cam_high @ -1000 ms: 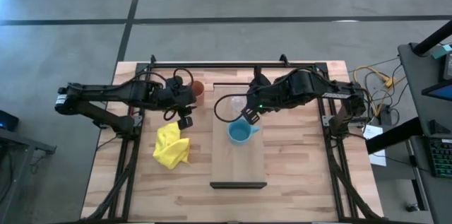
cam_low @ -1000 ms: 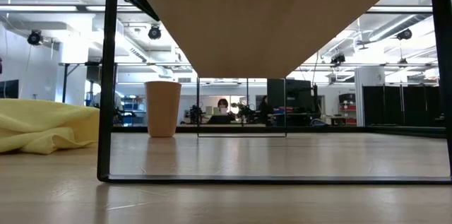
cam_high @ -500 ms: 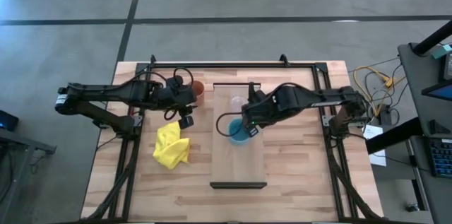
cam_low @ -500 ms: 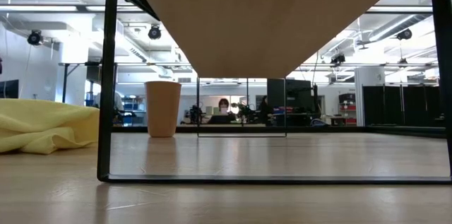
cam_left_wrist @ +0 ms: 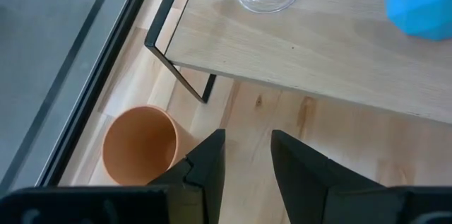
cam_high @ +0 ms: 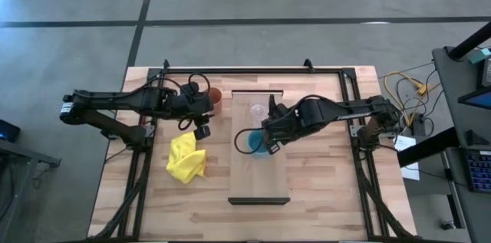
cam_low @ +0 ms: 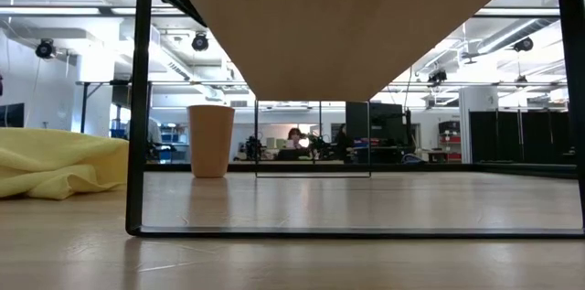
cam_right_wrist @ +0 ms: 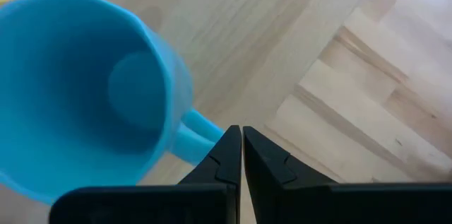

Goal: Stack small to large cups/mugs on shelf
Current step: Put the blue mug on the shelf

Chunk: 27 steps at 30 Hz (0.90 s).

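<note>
The shelf (cam_high: 259, 170) is a pale board on a black frame; its underside shows in the low view (cam_low: 347, 25). The clear glass mug (cam_high: 259, 109) stands on its far end, and the light-blue mug (cam_high: 255, 142) on its middle. The orange-brown cup (cam_high: 215, 99) stands on the table left of the shelf's far corner. My right gripper (cam_right_wrist: 241, 139) is shut right beside the blue mug's handle (cam_right_wrist: 192, 129). My left gripper (cam_left_wrist: 247, 157) is open and empty, just near of the orange cup (cam_left_wrist: 139, 146). My right gripper is shut with nothing between its fingers. The outer side of one fingertip (cam_right_wrist: 224, 143) stands at the free end of the blue mug's handle (cam_right_wrist: 205, 133); whether it touches, I cannot tell. The mug stands upright on the shelf.
A crumpled yellow cloth (cam_high: 186, 159) lies on the table left of the shelf, near of my left gripper; it also shows in the low view (cam_low: 55, 162). Black frame legs (cam_low: 137, 98) carry the shelf. The shelf's near half is bare.
My right gripper has gone toward the table's near edge and down, from beside the glass mug to the blue mug's handle. The cups stand where they were.
</note>
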Each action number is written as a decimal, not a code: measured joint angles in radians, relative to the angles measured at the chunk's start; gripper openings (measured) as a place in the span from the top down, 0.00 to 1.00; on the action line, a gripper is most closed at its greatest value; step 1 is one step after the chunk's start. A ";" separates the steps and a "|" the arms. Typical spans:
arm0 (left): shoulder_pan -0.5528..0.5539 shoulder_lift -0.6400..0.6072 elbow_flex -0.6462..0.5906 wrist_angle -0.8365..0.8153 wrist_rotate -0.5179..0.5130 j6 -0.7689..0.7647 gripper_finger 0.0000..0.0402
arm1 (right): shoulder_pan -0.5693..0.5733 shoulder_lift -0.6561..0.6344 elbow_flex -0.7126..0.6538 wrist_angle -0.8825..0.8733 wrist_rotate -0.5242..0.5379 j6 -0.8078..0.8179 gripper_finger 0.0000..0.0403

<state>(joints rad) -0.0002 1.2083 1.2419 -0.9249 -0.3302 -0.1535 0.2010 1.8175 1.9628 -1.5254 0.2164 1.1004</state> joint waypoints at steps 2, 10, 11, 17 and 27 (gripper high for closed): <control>0.000 0.000 0.000 0.000 0.000 0.000 0.75 | 0.000 0.000 -0.009 0.017 0.003 -0.001 0.98; 0.000 0.000 0.001 0.000 0.000 0.000 0.75 | 0.000 0.000 -0.024 0.025 0.004 0.003 0.98; 0.000 0.000 0.001 0.000 0.000 0.000 0.75 | 0.003 0.000 -0.021 0.023 -0.003 0.007 0.98; 0.000 0.000 0.001 0.000 0.000 0.000 0.75 | 0.029 0.000 -0.005 0.044 -0.015 0.034 0.98; 0.000 0.000 0.002 0.000 0.000 0.000 0.75 | 0.065 0.000 -0.005 0.043 -0.005 0.078 0.98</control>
<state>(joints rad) -0.0002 1.2079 1.2434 -0.9249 -0.3305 -0.1532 0.2659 1.8175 1.9575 -1.4822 0.2117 1.1781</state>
